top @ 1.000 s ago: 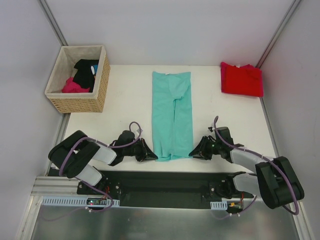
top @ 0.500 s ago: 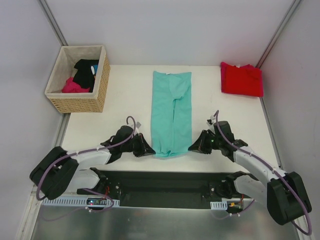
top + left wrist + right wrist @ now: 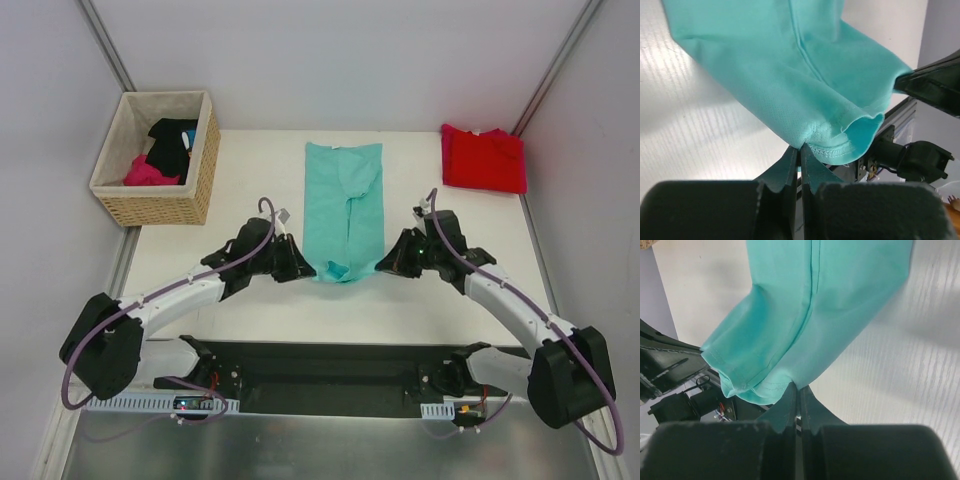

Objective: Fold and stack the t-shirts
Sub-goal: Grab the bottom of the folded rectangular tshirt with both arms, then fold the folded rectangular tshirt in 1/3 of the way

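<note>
Teal cotton is bunching at the near edge, where we are pinching the hem of the mint-green t-shirt (image 3: 345,200) at both bottom corners; our left gripper (image 3: 800,151) is clamping tight on the left corner, with nothing but cloth between its jaws, and our right gripper (image 3: 798,390) is clamping the right corner the same way. We are holding the two corners level and apart. This, we judge, is stretching the hem taut so the lower part can travel over the upper in one even fold. The lifted hem is curling above the table (image 3: 250,200), while the rest of the shirt is lying flat as a narrow strip, sides turned in, collar at the far end. Farther off, at the far right, the red t-shirt (image 3: 484,158) is lying folded — likely waiting as the base of the stack; at the far left the wicker basket (image 3: 160,208) is holding a black garment (image 3: 172,140) and a magenta garment (image 3: 145,172).
</note>
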`<control>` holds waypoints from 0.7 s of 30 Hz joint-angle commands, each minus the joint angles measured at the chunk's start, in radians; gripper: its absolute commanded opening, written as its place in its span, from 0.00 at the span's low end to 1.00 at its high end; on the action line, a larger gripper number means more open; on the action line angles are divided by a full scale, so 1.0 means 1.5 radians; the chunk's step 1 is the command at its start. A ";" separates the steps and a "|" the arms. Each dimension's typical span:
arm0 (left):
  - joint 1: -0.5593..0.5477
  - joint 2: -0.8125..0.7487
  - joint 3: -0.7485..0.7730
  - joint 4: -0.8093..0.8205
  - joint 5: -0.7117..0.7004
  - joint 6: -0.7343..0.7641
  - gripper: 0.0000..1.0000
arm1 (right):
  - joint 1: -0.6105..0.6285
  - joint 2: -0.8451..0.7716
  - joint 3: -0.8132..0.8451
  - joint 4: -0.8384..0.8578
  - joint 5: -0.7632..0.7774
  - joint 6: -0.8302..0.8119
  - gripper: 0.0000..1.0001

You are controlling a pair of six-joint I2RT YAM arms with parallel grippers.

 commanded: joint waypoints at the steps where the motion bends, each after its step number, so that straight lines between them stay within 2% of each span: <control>1: 0.026 0.035 0.040 -0.021 -0.026 0.033 0.00 | -0.008 0.043 0.068 0.000 0.035 -0.015 0.01; 10: 0.104 0.109 0.082 0.010 -0.010 0.054 0.00 | -0.057 0.168 0.153 0.010 0.040 -0.021 0.00; 21: 0.124 0.258 0.258 0.014 0.062 0.067 0.00 | -0.083 0.274 0.211 0.045 0.014 -0.010 0.01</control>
